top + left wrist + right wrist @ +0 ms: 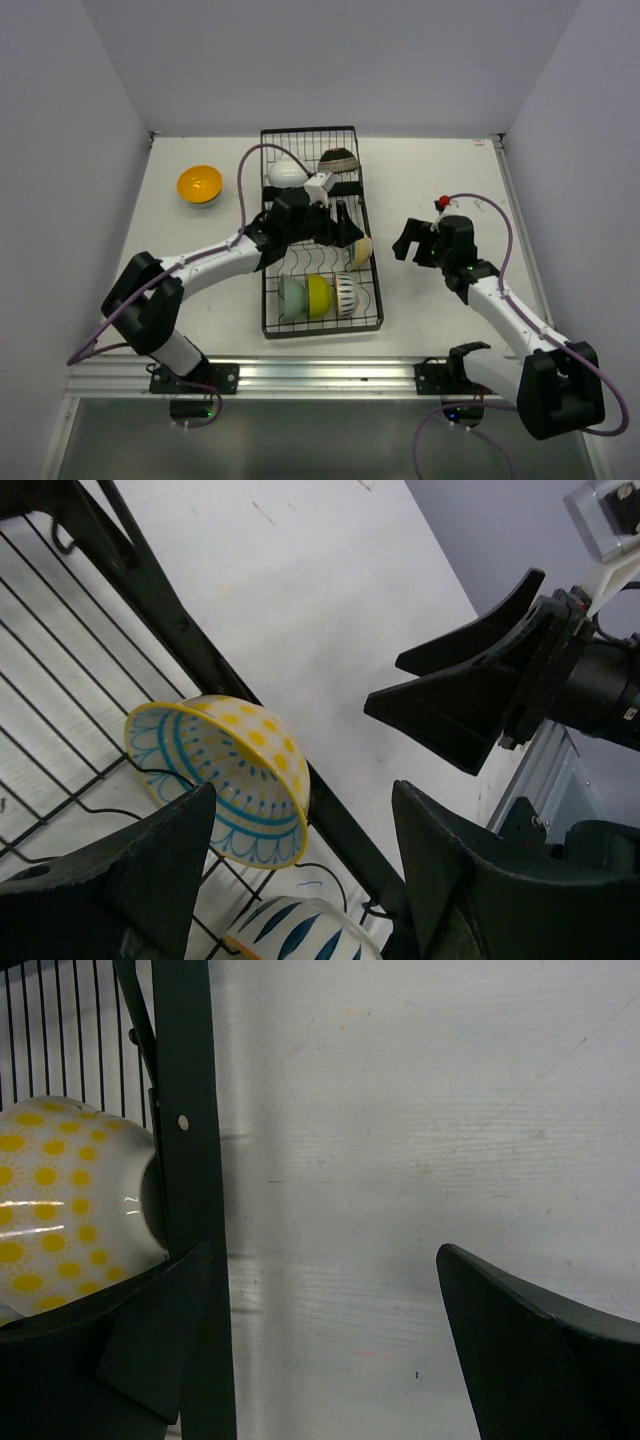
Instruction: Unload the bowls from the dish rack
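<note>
The black wire dish rack (272,300) lies in the middle of the table. In it stand a white bowl (287,173), a dark brown patterned bowl (340,160), a cream bowl with yellow dots (361,250), a pale green bowl (292,297), a yellow-green bowl (318,295) and a white striped bowl (345,293). An orange bowl (200,184) sits on the table at the far left. My left gripper (338,228) is open over the rack, just above the cream bowl (225,775). My right gripper (413,243) is open and empty, right of the rack, facing the cream bowl (70,1200).
The rack's right rail (185,1160) stands between my right gripper (325,1340) and the cream bowl. The cream bowl sits just below my left gripper (305,880). White walls enclose the table on three sides. Bare tabletop (450,180) lies right of the rack.
</note>
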You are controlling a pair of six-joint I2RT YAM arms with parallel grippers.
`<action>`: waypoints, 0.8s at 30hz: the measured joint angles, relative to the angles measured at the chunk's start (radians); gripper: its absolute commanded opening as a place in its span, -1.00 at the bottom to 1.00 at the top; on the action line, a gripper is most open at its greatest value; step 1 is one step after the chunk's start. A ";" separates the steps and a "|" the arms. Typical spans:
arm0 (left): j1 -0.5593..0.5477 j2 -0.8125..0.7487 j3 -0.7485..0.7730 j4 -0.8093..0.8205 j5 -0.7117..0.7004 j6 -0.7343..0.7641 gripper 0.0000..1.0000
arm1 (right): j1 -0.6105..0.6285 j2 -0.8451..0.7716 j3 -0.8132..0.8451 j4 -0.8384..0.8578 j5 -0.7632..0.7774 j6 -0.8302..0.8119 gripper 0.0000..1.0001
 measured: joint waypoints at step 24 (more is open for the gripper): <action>-0.098 0.225 0.074 0.035 -0.003 -0.116 -0.91 | 0.000 -0.006 0.000 0.000 0.000 0.002 0.97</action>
